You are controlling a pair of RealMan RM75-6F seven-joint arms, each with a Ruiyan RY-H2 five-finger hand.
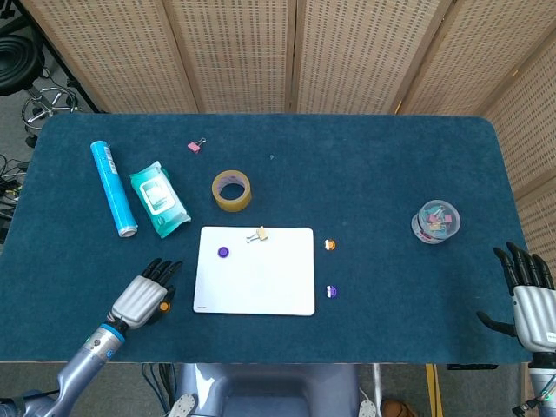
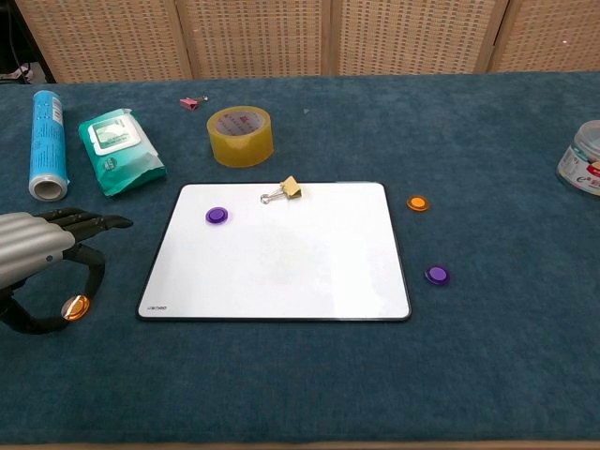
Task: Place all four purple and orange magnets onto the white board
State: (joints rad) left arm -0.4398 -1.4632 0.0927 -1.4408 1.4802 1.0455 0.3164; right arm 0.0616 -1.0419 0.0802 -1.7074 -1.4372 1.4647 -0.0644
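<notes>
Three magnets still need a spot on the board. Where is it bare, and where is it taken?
The white board is bare through its middle, lower half and right side. Its upper edge is taken: a purple magnet near the upper left corner, a binder clip at top centre.
</notes>
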